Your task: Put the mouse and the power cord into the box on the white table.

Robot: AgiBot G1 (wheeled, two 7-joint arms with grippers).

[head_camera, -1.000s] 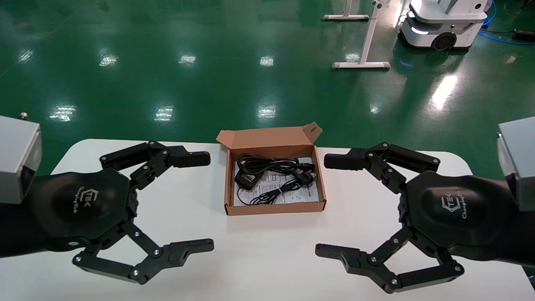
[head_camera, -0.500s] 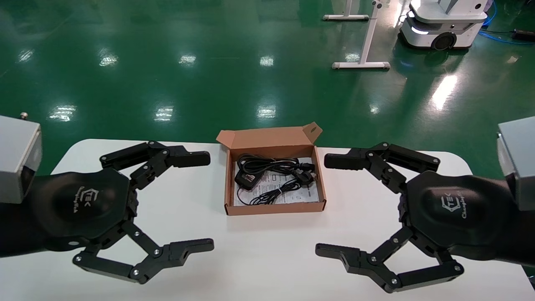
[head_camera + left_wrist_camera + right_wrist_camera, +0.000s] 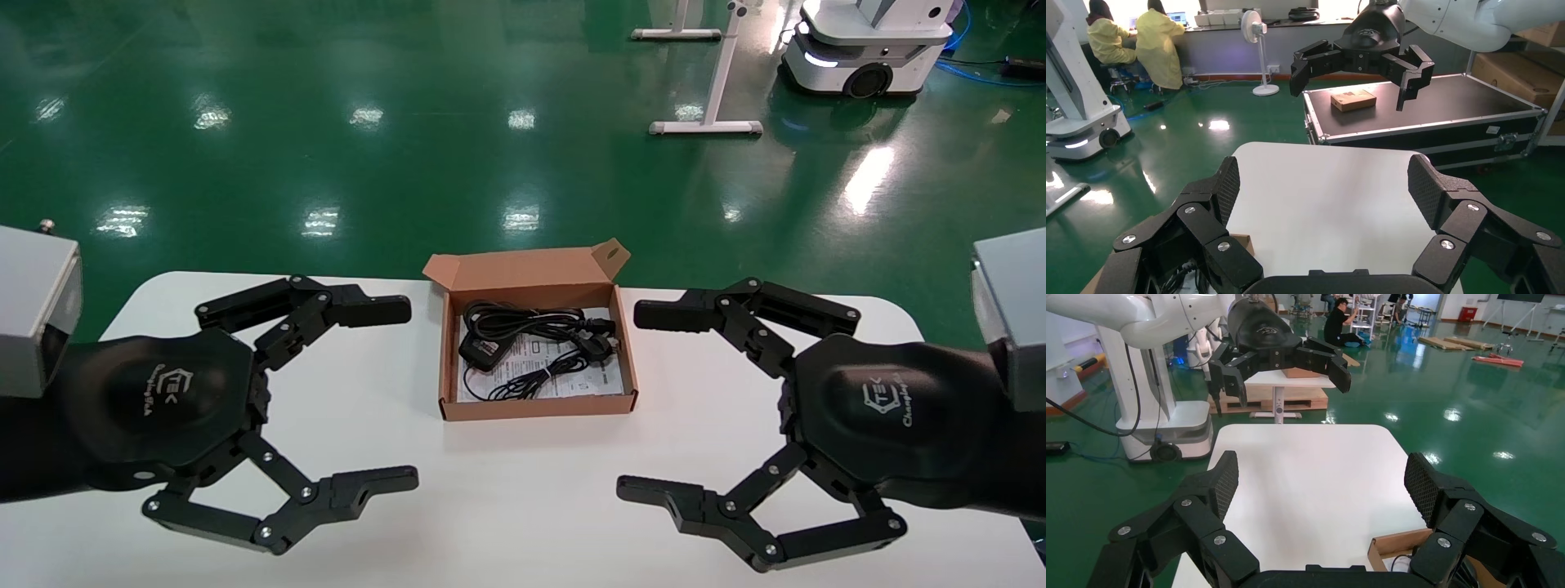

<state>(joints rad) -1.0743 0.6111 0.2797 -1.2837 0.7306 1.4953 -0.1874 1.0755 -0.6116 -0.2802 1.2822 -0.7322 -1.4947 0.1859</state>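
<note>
The brown cardboard box [image 3: 535, 406] lies open, lid flap up, at the back middle of the white table [image 3: 523, 498]. Inside it, on a white printed sheet, rest the black mouse [image 3: 480, 349] with its thin wire and the coiled power cord [image 3: 531, 320]. My left gripper [image 3: 409, 394] hovers open to the left of the box, nothing between its fingers. My right gripper [image 3: 633, 402] mirrors it on the right, open too. In the left wrist view, that gripper [image 3: 1324, 187] frames bare table, with a box corner [image 3: 1243, 242] at the edge. The right wrist view shows its gripper [image 3: 1321, 478] beside a box corner [image 3: 1398, 544].
Green floor lies past the table's far edge. A white mobile robot base [image 3: 866, 49] and a white stand's foot [image 3: 707, 126] are far back right. A black flight case [image 3: 1425, 113] sits beyond the table's right end.
</note>
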